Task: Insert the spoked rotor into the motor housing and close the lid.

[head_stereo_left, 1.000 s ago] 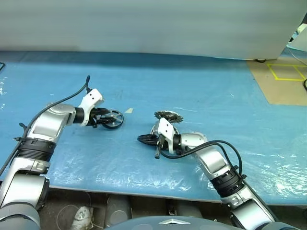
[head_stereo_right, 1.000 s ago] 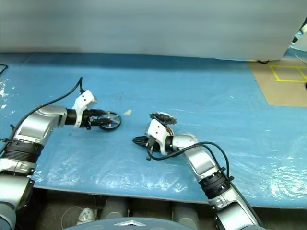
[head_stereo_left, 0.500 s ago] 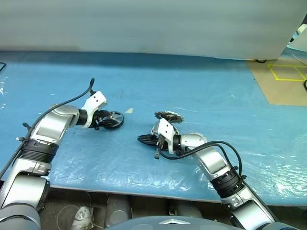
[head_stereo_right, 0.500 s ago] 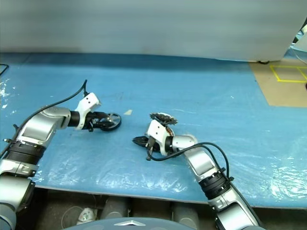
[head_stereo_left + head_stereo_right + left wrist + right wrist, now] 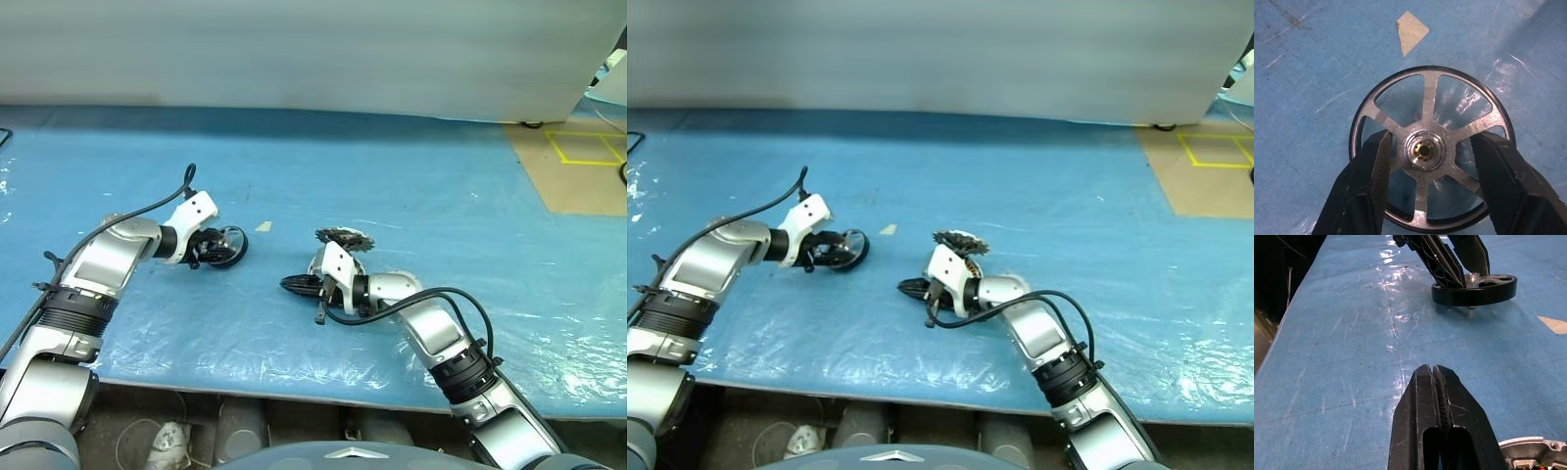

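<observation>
The spoked rotor point(image 5: 1426, 149), a thin silver wheel with a dark rim, is at the left of the blue mat point(image 5: 411, 186). My left gripper point(image 5: 217, 248) is half open on it, one black finger point(image 5: 1369, 188) on each side of the hub, reaching through the spoke gaps. The right wrist view shows the rotor point(image 5: 1475, 288) tipped, with one edge off the mat. My right gripper point(image 5: 292, 285) is shut and empty, low over the mat's middle. The finned lid point(image 5: 344, 237) lies just behind it. The motor housing point(image 5: 1530, 448), with its copper windings, peeks out beside the right wrist.
A small pale scrap of tape point(image 5: 264, 226) is stuck to the mat just beyond the rotor. The mat's front edge point(image 5: 294, 377) runs close below both arms. Brown flooring with yellow tape point(image 5: 578, 157) borders the mat at the far right.
My left wrist has turned a little and the rotor in its fingers has shifted its tilt slightly. The right arm has not moved.
</observation>
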